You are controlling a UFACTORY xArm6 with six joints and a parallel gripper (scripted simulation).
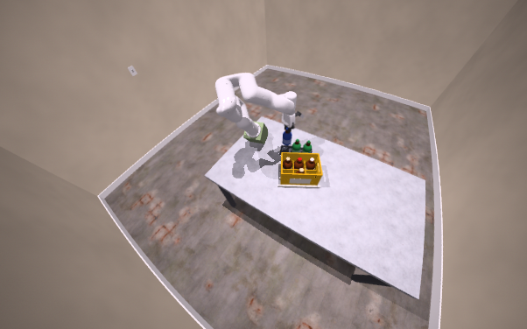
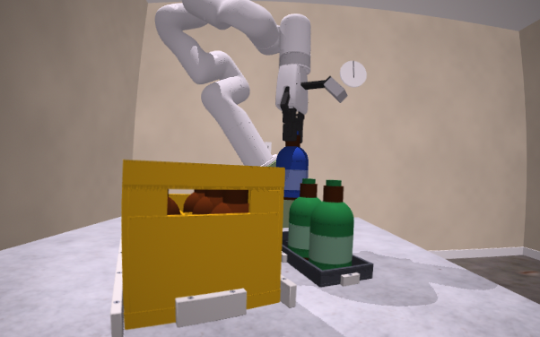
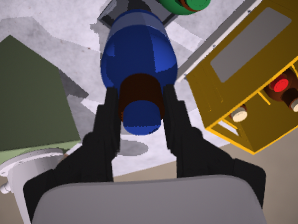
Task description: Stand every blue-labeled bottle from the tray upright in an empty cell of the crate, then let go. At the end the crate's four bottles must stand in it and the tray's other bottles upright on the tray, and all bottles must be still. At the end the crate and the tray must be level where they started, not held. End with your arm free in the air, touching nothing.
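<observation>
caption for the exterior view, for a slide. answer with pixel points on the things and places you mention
Gripper [image 2: 292, 140] [image 3: 140, 99] holding the blue bottle [image 2: 291, 163] [image 3: 140, 52] above two green bottles, beside the yellow crate [image 1: 301, 180] [image 2: 204, 255] [image 3: 200, 102]

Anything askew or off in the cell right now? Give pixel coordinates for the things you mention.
Nothing stands out. The blue bottle [image 1: 287, 137] [image 2: 292, 163] [image 3: 137, 50] hangs about upright in the gripper [image 1: 290, 127] [image 2: 292, 140] [image 3: 140, 99], the two green bottles [image 1: 296, 146] [image 1: 307, 147] [image 2: 300, 224] [image 2: 331, 233] stand upright on the tray [image 2: 343, 273], and the crate [image 1: 300, 180] [image 2: 204, 255] [image 3: 200, 100] looks level. No spill or breakage visible.

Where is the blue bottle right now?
In the exterior view, the blue bottle hangs upright from the gripper's fingers, just behind the green bottles and right of the crate.
</observation>
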